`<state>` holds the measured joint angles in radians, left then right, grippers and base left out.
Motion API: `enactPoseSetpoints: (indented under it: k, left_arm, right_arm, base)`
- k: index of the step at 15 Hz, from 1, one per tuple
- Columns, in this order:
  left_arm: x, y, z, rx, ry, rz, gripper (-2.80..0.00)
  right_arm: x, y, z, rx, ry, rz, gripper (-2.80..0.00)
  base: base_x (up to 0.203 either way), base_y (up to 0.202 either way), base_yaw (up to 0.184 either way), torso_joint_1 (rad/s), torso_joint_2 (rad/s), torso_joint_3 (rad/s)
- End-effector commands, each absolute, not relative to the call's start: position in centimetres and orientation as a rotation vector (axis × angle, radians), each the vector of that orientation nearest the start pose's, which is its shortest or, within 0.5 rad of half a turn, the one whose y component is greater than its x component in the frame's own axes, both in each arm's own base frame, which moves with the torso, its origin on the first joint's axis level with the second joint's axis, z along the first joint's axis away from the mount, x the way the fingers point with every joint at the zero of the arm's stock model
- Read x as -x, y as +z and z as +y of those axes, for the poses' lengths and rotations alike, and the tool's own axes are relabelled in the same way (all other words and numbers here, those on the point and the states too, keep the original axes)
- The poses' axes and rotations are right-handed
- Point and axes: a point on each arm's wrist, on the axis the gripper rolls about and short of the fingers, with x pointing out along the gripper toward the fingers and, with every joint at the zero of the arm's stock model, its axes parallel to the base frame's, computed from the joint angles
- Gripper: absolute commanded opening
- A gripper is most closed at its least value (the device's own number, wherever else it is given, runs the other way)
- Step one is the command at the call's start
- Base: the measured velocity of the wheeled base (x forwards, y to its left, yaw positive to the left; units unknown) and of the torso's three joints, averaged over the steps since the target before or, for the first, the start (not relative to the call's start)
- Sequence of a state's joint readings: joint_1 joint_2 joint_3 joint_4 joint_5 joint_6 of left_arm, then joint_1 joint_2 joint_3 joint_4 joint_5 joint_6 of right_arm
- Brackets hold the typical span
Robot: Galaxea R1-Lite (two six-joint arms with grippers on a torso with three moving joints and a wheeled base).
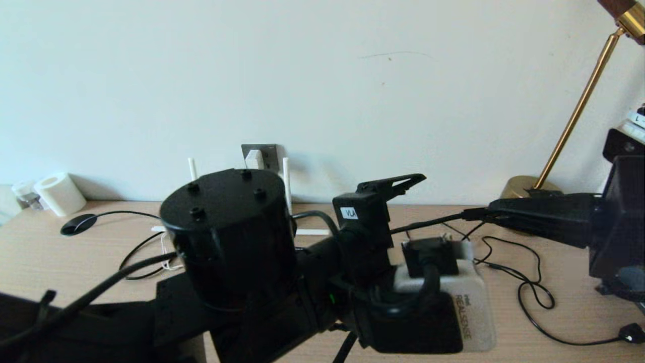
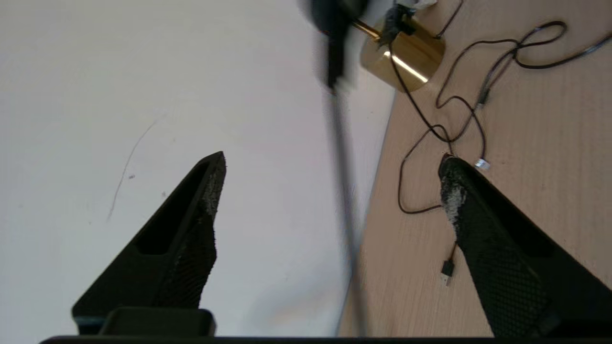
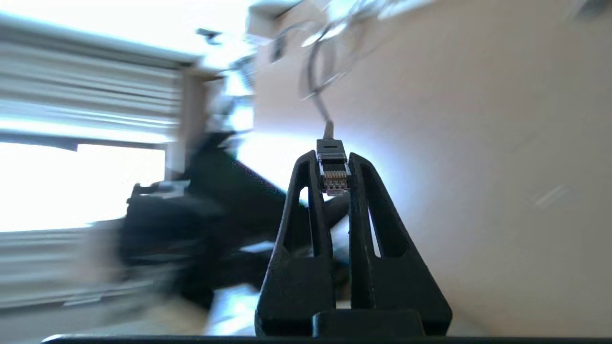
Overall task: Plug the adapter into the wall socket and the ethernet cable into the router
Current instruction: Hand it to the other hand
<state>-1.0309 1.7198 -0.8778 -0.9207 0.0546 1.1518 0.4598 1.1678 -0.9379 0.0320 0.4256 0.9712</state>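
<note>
The adapter already sits in the wall socket, on the wall above the back edge of the counter, so by the look of it that half of the job is done and only the cable is left. The ethernet cable has its plug clamped between the fingers of the right gripper, contacts facing back toward the palm. Held that way, the plug cannot be pushed nose-first into a port, since the cord leads out past the fingertips.

The router stands near the back edge of the counter just below the socket. Only two of its white antennas and a strip of its body show past the left arm, and its ports are hidden, so the target cannot be seen.

The left gripper is in the air over the middle of the counter with its fingers spread wide and the cable's cord running between them. It seems about to close on the cord.

A brass lamp stands at the back right corner. Thin black cords loop on the counter before it.
</note>
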Motion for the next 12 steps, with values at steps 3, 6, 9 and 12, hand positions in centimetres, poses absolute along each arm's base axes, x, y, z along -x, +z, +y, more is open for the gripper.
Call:
enactPoseSetpoints:
  k: [3,6,9,12]
  left_arm:
    - [-16.5,22.2,-27.1,-1.012,-0.807,-0.641,0.0]
    - [-18.0,22.3,-26.6,-0.985,-0.747,-0.667,0.0]
    - [-19.7,22.2,-25.5,-0.984,-0.719,-0.684,0.0]
    - [-20.2,23.0,-25.5,-0.961,-0.709,-0.718,0.0]
  right_arm:
    - [-14.2,30.3,8.2,-1.058,0.703,0.775,-2.8]
    - [-16.5,29.8,9.4,-1.09,0.668,0.846,-2.8]
    - [-18.2,30.4,10.5,-1.129,0.721,0.92,-2.8]
    - [-20.1,30.7,11.5,-1.148,0.715,0.938,-2.8]
  base:
    - [0.0,0.0,0.0,0.0,0.0,0.0]
    - [0.0,0.0,0.0,0.0,0.0,0.0]
    - [0.0,0.0,0.0,0.0,0.0,0.0]
    - [0.0,0.0,0.0,0.0,0.0,0.0]
